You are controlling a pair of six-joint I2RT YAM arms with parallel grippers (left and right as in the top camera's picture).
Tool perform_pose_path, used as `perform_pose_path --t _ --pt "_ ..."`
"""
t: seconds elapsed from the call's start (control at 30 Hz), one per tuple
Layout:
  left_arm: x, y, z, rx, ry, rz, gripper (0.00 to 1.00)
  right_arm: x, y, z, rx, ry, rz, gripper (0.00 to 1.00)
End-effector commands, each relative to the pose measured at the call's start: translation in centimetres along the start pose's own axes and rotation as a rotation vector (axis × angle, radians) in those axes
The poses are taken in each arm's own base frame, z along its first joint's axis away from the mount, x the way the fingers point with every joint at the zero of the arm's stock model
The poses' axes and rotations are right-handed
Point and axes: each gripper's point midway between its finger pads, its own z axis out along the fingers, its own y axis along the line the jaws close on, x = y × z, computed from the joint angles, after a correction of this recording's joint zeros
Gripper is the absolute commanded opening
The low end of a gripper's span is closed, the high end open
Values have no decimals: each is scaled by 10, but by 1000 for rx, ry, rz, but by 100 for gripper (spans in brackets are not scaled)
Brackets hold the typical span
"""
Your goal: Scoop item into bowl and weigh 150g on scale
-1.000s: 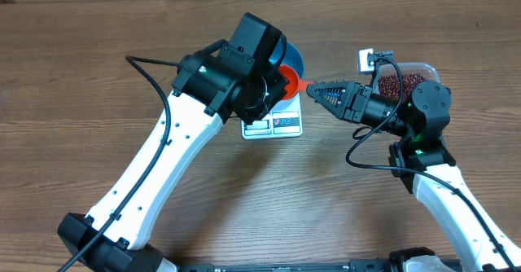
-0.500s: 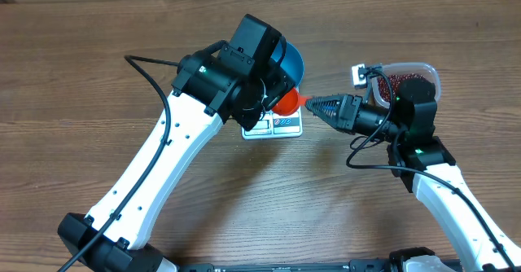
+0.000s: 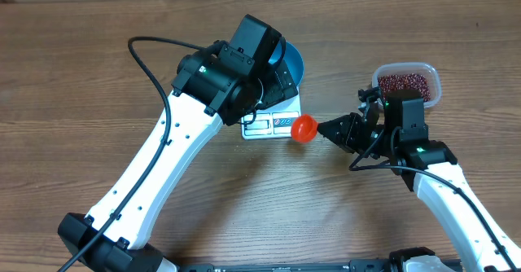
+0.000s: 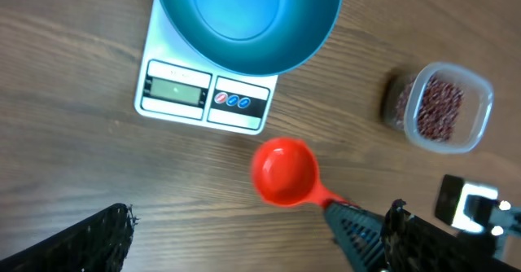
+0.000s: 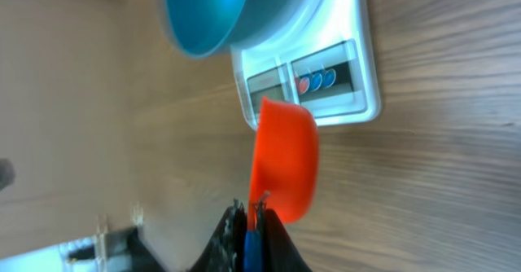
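Observation:
The blue bowl stands empty on the white scale; in the overhead view the left arm hides most of the bowl. The beans fill a clear tub at the right. My right gripper is shut on the handle of a red-orange scoop, which hangs in front of the scale and looks empty. In the right wrist view the scoop points toward the scale's display. My left gripper is open wide high over the scale, holding nothing.
The clear plastic tub sits to the right of the scale on the wooden table. The left arm stretches from the front left over the scale. A black cable loops above it.
My left gripper has opened wide. My right gripper has drawn the scoop back from the bowl toward the front right of the scale, uncovering the tub.

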Motion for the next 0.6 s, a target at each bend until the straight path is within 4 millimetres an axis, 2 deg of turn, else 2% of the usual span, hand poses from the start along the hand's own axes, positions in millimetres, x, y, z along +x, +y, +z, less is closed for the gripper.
perform_pose_path --t 0.0,0.23,0.33,0.47,0.57 --pt "-8 2 -5 -20 -43 218 100 -29 6 -28 162 -120 -118 4" --pt "-8 2 -5 -25 -44 380 100 -45 -3 -75 428 -189 -141 4" --pt "-8 2 -5 -28 -42 529 100 -45 -6 -91 509 -195 -129 4" --pt "-8 2 -5 -34 -38 792 100 -42 2 -102 520 -184 -123 4" --pt "-8 2 -5 -35 -38 853 100 -43 7 -106 517 -189 -125 4"
